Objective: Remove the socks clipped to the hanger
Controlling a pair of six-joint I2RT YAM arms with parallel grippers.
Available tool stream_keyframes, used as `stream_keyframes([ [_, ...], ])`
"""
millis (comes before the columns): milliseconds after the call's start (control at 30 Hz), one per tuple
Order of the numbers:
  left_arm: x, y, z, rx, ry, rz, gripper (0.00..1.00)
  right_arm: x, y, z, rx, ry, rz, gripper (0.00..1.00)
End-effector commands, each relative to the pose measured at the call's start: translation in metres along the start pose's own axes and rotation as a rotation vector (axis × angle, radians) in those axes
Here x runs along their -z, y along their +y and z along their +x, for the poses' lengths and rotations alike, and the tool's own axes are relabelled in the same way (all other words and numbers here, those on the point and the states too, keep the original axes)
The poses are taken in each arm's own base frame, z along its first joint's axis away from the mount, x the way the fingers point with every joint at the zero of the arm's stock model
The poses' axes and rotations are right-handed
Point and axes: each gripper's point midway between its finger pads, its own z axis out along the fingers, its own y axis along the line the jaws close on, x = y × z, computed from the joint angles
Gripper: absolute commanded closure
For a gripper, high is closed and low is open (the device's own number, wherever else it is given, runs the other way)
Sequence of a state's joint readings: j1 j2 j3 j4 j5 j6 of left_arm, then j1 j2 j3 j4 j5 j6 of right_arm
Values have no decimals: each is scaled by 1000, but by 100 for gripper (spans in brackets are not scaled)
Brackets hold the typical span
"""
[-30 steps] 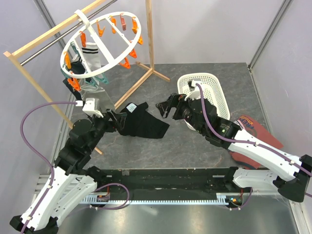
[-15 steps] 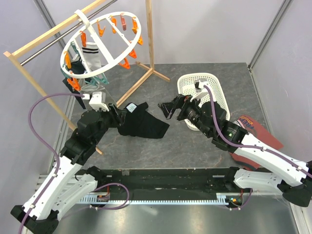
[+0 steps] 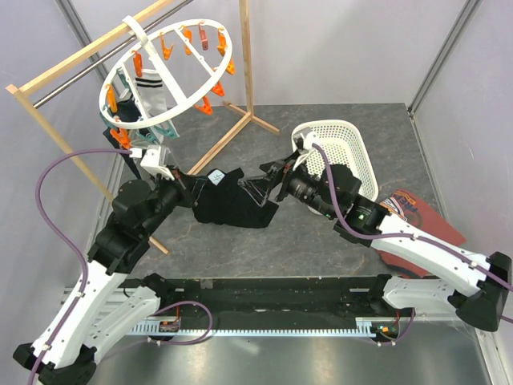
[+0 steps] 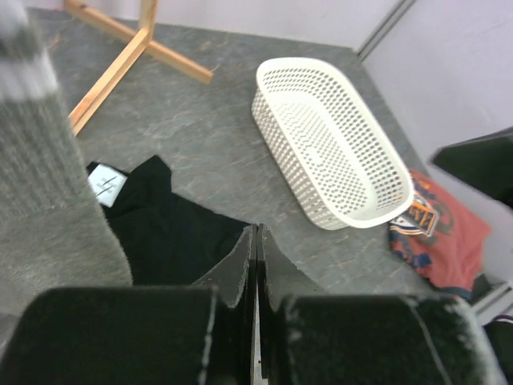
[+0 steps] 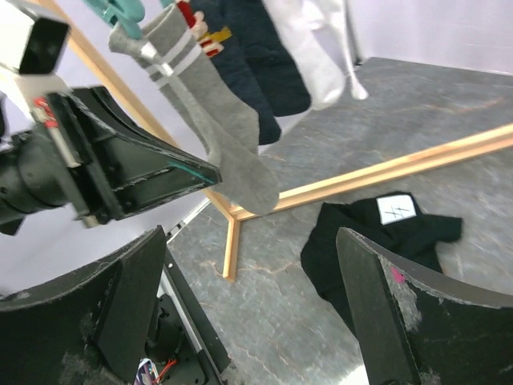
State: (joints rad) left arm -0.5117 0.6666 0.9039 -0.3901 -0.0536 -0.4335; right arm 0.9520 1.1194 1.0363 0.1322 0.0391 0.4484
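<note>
The left gripper (image 4: 256,241) is closed, its fingers pressed flat together with nothing showing between them; a second ago they stood apart. Since then the left arm has also risen a little toward the hanger (image 3: 160,119), and its gripper (image 3: 196,187) now sits just below the hanger's near edge. In the right wrist view its tip (image 5: 210,171) lies right against the grey sock (image 5: 220,136), which hangs from a peg on the hanger. In the left wrist view that grey sock (image 4: 48,184) runs down beside the fingers, not between them.

The right gripper (image 3: 268,178) stands wide open, as it did before. It has slid nearer the hanger, and its spread fingers (image 5: 120,321) face the hanging socks.

The socks are all clipped where they were. A striped white sock (image 3: 151,92) hangs inside the hanger's ring, and a navy sock (image 5: 256,64) and a plain white sock (image 5: 309,56) hang beside the grey one.

The hanger hooks over the rail of the wooden frame (image 3: 248,80) and has not shifted. Below it, toward the arms, the black garment (image 3: 232,204) lies unmoved. The basket (image 3: 325,126) sits well to the hanger's right, now less covered by the right arm. The printed shirt (image 3: 425,220) lies farther right still.
</note>
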Motion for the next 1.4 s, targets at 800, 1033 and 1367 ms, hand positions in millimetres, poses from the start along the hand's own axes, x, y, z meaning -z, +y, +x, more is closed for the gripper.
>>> stream_keyframes([
  [800, 3, 87, 1, -146, -21, -453, 23, -22, 28, 5, 61, 5, -169, 5],
  [1033, -18, 73, 5, -198, 57, -379, 93, -24, 25, 8, 70, 12, -164, 5],
  [1367, 1, -13, -14, -70, 41, 35, 98, -43, 21, 10, 106, -57, -175, 7],
])
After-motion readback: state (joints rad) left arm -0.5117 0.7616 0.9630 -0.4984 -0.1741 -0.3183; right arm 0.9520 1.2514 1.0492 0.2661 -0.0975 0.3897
